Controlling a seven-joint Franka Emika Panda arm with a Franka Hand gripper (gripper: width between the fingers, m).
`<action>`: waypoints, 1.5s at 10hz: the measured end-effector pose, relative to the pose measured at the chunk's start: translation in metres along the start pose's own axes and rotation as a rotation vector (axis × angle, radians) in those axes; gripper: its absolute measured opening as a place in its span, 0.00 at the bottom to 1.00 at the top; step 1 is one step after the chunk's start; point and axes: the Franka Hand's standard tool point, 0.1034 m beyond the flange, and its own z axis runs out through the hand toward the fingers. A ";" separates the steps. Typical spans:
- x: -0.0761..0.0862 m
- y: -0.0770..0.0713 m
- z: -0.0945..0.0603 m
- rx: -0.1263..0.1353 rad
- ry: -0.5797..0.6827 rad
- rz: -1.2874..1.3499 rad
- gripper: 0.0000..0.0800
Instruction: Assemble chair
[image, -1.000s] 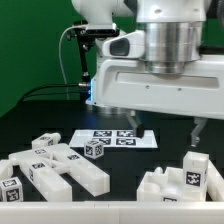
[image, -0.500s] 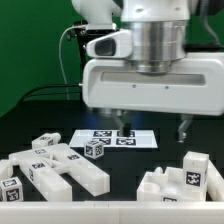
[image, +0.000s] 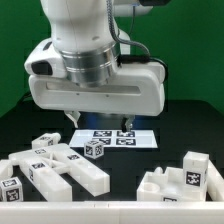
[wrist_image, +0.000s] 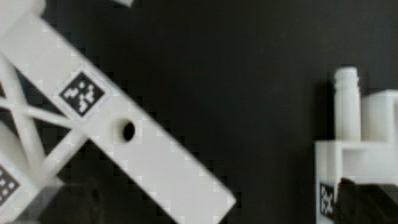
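The chair lies as loose white tagged parts on the black table. A cluster of bars and slabs (image: 55, 165) is at the exterior view's front left. A small cube (image: 93, 150) sits beside it. A chunky block part (image: 182, 180) is at the front right. My gripper (image: 98, 121) hangs open and empty above the table, in front of the marker board (image: 115, 138) and near the left cluster. The wrist view shows a long bar with a tag and a hole (wrist_image: 111, 135) and another white part (wrist_image: 365, 145).
A white rim (image: 110, 216) runs along the front of the exterior view. A green wall stands behind the table. A black cable (image: 45, 92) hangs at the back left.
The arm has swung toward the exterior view's left, from near the front right block to near the left cluster. The fingers stayed open and empty. The parts have not moved.
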 end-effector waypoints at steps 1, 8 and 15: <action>-0.001 0.002 0.003 -0.007 -0.072 0.003 0.81; -0.025 0.085 0.031 0.047 -0.412 -0.087 0.81; -0.036 0.144 0.078 0.050 -0.456 -0.052 0.81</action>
